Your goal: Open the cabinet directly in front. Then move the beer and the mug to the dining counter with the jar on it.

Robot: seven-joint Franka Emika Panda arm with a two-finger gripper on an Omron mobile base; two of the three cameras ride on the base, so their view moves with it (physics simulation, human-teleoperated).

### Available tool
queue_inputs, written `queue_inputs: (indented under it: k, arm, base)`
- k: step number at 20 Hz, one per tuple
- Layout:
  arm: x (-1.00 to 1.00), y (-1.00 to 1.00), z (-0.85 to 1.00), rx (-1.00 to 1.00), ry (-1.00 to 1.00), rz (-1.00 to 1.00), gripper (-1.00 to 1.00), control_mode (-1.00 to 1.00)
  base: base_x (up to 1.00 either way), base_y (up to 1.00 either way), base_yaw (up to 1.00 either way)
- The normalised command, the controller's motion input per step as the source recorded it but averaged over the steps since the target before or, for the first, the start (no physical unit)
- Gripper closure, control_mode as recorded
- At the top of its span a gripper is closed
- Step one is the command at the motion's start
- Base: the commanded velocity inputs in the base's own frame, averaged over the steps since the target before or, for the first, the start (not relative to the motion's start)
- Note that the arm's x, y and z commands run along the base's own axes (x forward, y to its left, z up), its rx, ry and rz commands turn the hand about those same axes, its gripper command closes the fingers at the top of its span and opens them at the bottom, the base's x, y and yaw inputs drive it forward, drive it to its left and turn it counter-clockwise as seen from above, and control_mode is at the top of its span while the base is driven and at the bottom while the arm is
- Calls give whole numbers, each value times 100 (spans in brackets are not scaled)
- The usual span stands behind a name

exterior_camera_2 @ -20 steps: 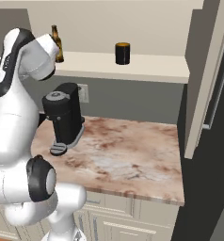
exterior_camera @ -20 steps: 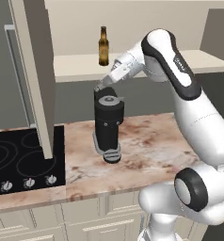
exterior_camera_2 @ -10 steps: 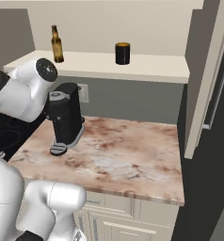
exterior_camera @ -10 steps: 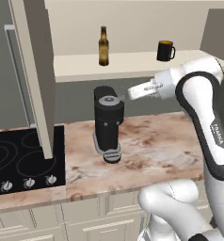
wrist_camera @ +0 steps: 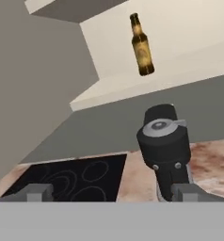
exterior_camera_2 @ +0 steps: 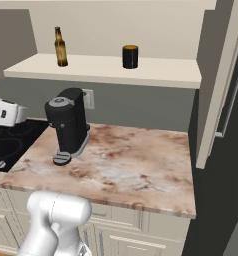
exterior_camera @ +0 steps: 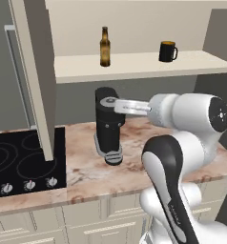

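Note:
The cabinet stands open, its left door (exterior_camera: 36, 71) and right door (exterior_camera_2: 222, 75) swung out from the pale shelf (exterior_camera: 134, 64). The brown beer (exterior_camera: 104, 46) (exterior_camera_2: 60, 47) (wrist_camera: 142, 44) stands upright at the shelf's left. The dark mug (exterior_camera: 167, 51) (exterior_camera_2: 130, 56) stands to its right, handle to the right. My gripper (exterior_camera: 107, 101) (wrist_camera: 111, 193) hangs below shelf level in front of the black coffee machine, open and empty, fingers (wrist_camera: 38, 192) wide apart. It points toward the back wall, with the beer high above its line. The dining counter and the jar are out of view.
A black coffee machine (exterior_camera: 108, 124) (exterior_camera_2: 68, 122) (wrist_camera: 163, 141) stands on the marbled counter (exterior_camera_2: 136, 160) under the shelf. A black cooktop (exterior_camera: 20, 167) (wrist_camera: 76, 176) lies to its left. Cream drawers (exterior_camera: 87, 219) run below the counter edge. My white arm bulks at the lower right of the left base view.
The arm has swung down from beside the beer at shelf height to below the shelf, in front of the coffee machine. The jaws stay open. Beer and mug have not moved.

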Motion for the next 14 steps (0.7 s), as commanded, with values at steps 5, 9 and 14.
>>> queue_inputs:
  k: [5,9,14]
  arm:
    - [0,0,2,-1,0,-2,-100,-100]
    - [-1,0,26,-9,7,-20,-100,-100]
    - [-1,-58,32,-2,7,-9,-100,-100]
  base:
    - [0,0,0]
    - [0,0,0]
    - [0,0,0]
